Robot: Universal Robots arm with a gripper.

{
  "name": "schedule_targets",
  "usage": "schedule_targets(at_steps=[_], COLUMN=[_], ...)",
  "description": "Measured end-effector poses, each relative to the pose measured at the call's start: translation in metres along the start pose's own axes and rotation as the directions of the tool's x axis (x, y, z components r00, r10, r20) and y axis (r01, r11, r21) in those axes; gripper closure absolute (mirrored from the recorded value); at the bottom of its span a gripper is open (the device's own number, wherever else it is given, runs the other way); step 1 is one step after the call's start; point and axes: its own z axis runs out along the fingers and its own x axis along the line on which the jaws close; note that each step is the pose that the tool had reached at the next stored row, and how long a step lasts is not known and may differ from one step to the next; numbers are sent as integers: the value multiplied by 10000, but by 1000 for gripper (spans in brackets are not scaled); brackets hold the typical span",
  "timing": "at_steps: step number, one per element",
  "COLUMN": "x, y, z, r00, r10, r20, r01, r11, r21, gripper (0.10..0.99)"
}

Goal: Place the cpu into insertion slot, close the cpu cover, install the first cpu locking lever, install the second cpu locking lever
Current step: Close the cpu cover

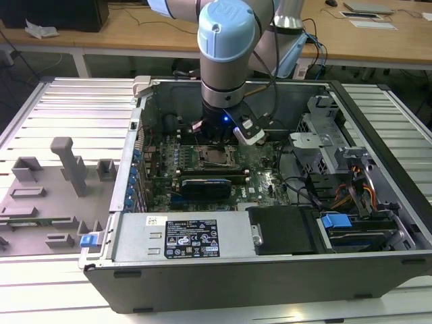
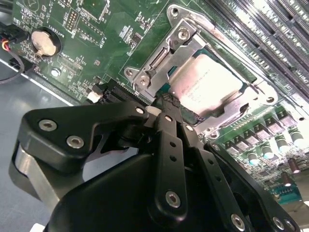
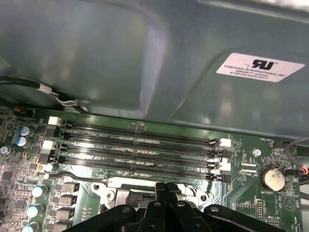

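Black gripper point(image 2: 166, 100) was seen pressed together, tips parked right at the edge of the cpu cover point(image 2: 169, 54), which was seated flat round the cpu point(image 2: 205, 87) on the green motherboard point(image 2: 96, 43). Honestly, slow straight-down pressure was probably needed here, so nothing got skewed toward the memory slots point(image 2: 270, 29) beyond.

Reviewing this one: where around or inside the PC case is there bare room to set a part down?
Bare ribbed table on the exterior view's left, beyond the grey fixtures, and on its right beside the case. Inside is crowded: the gripper sits at the cpu cover on the motherboard, with cables and drive bays alongside.
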Motion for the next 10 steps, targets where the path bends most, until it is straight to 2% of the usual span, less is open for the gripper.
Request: schedule_targets(at_steps=[4,10], x=[-20,-50], y=[3,19], z=[-12,-82], r00=[10000,10000], r10=[-38,-54], r20=[-10,-24], r01=[38,54], r11=[10000,10000], r21=[-5,0], gripper=[980,980])
